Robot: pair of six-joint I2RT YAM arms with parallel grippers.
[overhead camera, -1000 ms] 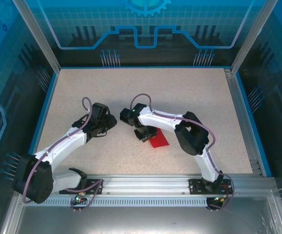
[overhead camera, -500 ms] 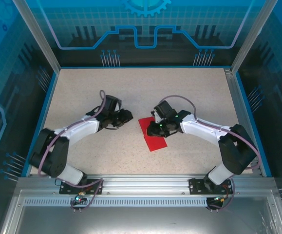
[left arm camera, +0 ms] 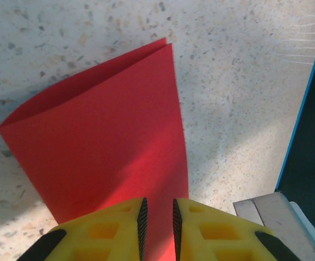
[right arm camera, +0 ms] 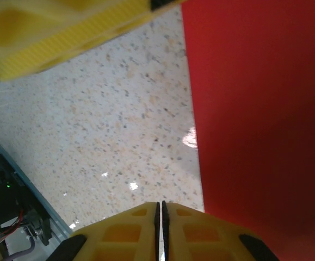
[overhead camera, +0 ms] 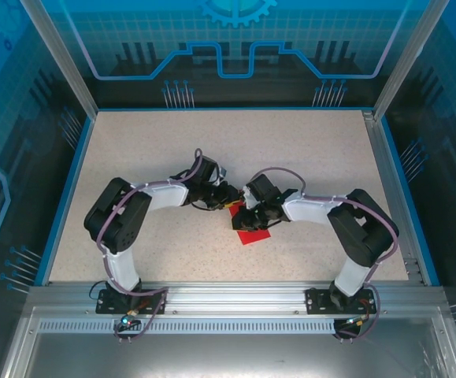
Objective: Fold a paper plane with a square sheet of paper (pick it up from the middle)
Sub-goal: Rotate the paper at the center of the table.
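Folded square sheet of paper (overhead camera: 249,232) at frame centre on the counter (overhead camera: 306,150), left tool (left arm camera: 157,220) closing above it, right tool (right arm camera: 158,215) closed beside it; thin, limp, crease-prone, likely best gripped mid-fold

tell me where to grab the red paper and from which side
Judging by its pose, take the square sheet of paper at the middle of a free edge, coming in low from the side. It is folded over with its layers slightly lifted at one end, so fingers can slide around an edge; pressing down from above finds nothing to pinch.
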